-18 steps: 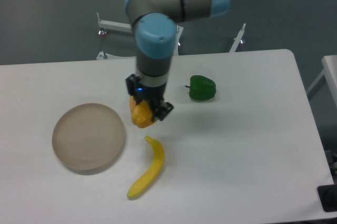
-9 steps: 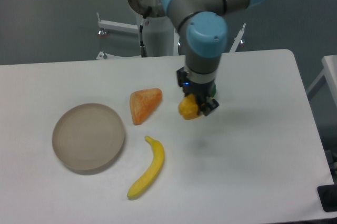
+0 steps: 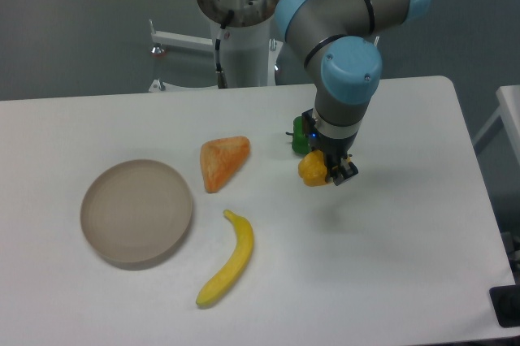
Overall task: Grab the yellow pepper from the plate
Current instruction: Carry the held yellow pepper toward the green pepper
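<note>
The yellow pepper hangs above the white table, right of centre, with my gripper shut on it. Its shadow falls on the table just below and to the right. The beige plate lies at the left of the table with nothing on it, well away from the gripper. The arm's blue-capped wrist stands directly over the pepper and the black fingers show below it.
A green pepper sits just behind the gripper, mostly hidden by it. An orange wedge-shaped piece lies left of the gripper. A yellow banana lies near the front, right of the plate. The table's right edge is at x≈600.
The gripper has carried the yellow pepper rightward across the table, from beside the plate to in front of the green pepper. The orange wedge came into view behind it.
</note>
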Motion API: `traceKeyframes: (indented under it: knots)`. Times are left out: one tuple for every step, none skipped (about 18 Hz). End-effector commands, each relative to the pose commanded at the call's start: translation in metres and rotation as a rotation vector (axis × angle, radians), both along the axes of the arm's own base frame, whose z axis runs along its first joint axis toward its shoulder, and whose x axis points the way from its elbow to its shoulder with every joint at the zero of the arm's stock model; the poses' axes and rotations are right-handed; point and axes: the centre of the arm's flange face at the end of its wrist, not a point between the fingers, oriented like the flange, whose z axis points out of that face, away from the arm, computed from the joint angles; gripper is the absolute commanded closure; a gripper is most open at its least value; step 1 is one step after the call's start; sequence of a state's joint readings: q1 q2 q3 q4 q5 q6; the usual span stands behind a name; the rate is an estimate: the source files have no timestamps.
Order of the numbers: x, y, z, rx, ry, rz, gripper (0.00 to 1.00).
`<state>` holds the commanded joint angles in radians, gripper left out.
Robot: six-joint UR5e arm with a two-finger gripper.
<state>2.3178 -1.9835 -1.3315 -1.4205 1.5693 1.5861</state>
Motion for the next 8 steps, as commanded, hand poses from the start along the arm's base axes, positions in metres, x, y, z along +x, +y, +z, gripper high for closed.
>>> traceKeyframes:
  knots:
    - [-0.0016, -0.0013, -0.0007, -0.001, -0.001, 0.0, 0.89]
    - [-0.0025, -0.0018, -0.0007, -0.001, -0.001, 0.0, 0.89]
    - [-0.0012, -0.0017, -0.0005, -0.001, -0.001, -0.002, 0.89]
    - [-0.0014, -0.0015, -0.0015, -0.002, -0.002, -0.002, 0.89]
    - [-0.0012, -0.0017, -0.0005, -0.001, -0.001, -0.002, 0.89]
    - [-0.0012, -0.0017, -0.0005, -0.001, -0.001, -0.002, 0.89]
    - [-0.0012, -0.0017, -0.0005, -0.001, -0.001, -0.002, 0.89]
    - [-0.0012, -0.0017, -0.0005, -0.001, -0.001, -0.002, 0.89]
